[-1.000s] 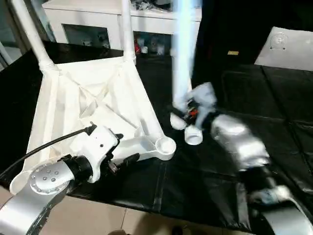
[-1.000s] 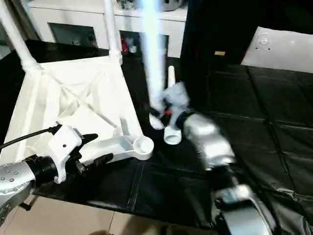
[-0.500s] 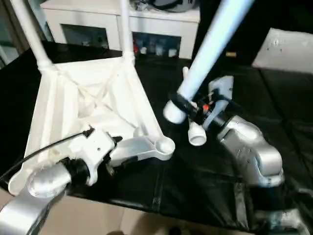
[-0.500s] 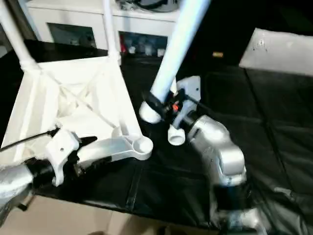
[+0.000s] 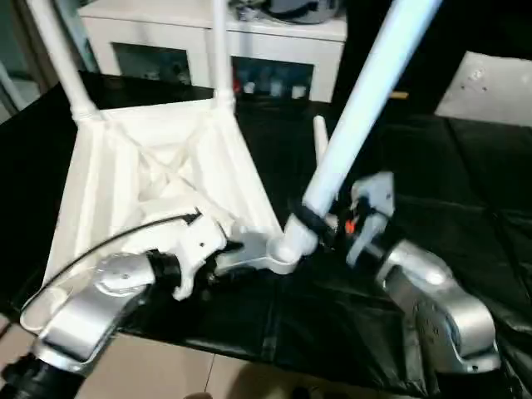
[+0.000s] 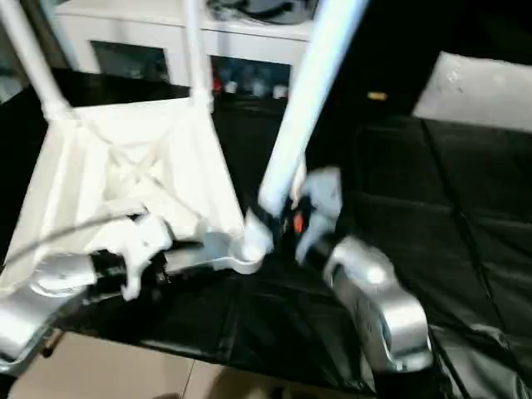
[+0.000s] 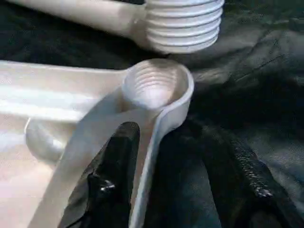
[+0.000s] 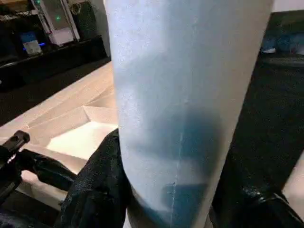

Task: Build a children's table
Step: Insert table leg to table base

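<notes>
The tabletop lies upside down on the black-covered bench, ribbed underside up, with two legs already standing upright in its far corner sockets. The left hand reaches in at the near edge of the top: in the left wrist view one finger rests on the inner side of the rim wall and the other sits outside it over the black cover, so the fingers stand apart astride that rim; whether they press it cannot be told. Just ahead of this hand is the empty near corner socket, its inner thread visible. Immediately beyond the socket hangs the threaded end of a third leg, close to the socket's mouth but not inside it. That leg slants up and away to the right, and the right hand is clamped around it near its lower end, a black finger on each side of the shaft in the right wrist view. Behind the tabletop stands a white cabinet with glass-fronted compartments.
</notes>
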### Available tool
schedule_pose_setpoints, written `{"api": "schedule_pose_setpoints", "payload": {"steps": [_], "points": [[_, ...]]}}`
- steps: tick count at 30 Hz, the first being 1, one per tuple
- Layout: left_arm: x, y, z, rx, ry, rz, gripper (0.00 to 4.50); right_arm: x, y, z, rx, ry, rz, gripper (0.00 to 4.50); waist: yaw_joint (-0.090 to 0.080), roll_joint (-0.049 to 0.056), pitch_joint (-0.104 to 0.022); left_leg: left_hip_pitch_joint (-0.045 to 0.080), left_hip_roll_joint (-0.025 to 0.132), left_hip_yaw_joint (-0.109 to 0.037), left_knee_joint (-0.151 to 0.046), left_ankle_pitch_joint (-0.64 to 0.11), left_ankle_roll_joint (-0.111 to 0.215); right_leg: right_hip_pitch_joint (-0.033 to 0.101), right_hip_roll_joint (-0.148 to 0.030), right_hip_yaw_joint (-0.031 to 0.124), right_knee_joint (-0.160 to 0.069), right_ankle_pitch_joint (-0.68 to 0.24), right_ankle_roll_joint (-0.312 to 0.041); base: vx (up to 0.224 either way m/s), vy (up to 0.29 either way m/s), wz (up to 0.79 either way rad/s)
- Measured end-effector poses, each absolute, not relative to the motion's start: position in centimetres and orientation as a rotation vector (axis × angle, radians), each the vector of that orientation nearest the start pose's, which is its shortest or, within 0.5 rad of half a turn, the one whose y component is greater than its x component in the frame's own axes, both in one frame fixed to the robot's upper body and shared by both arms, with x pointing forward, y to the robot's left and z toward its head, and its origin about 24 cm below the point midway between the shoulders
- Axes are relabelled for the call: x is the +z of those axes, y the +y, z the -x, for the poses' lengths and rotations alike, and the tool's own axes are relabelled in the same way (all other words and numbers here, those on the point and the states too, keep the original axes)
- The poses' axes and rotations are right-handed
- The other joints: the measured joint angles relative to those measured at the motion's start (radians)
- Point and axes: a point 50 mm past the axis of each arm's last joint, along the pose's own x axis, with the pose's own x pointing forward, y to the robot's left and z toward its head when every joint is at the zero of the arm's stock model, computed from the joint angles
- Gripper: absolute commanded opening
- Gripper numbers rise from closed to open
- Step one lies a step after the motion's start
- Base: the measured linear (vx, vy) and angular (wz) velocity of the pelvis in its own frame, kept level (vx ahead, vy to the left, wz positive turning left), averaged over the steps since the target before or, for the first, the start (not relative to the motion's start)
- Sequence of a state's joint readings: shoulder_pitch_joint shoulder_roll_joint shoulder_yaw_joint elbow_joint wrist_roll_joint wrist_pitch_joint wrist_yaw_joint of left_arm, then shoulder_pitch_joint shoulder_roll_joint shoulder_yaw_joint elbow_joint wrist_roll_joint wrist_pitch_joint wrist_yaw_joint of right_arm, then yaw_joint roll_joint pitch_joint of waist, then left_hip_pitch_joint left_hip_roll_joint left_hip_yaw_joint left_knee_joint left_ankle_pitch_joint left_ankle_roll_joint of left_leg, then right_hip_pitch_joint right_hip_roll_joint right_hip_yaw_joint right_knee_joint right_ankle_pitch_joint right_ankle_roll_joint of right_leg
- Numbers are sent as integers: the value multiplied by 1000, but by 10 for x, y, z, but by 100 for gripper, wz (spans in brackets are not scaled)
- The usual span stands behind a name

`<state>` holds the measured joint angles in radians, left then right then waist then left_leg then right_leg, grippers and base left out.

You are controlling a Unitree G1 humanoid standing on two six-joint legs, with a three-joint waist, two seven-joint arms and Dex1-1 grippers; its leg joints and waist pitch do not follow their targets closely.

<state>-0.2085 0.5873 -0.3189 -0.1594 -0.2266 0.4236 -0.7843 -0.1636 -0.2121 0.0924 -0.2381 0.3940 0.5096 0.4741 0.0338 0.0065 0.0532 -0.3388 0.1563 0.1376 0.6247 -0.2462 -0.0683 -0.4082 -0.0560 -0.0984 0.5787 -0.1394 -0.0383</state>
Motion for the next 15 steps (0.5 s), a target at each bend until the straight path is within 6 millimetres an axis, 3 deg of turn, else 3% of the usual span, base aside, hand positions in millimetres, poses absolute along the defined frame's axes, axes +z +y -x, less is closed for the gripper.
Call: {"api": "schedule_pose_setpoints", "payload": {"steps": [5,15], "points": [[49,156,-253,-1017,466,-413,151,97,-117,-263,713,104,-141,187,-2,3,0,0,0,2,0,0,0,1,0,0,-2,0,0,0,0,0],[48,157,-259,-1037,461,-414,76,101,-118,-261,727,97,-120,187,0,5,0,2,0,2,-1,0,0,2,0,0,-2,0,0,0,0,0]]}}
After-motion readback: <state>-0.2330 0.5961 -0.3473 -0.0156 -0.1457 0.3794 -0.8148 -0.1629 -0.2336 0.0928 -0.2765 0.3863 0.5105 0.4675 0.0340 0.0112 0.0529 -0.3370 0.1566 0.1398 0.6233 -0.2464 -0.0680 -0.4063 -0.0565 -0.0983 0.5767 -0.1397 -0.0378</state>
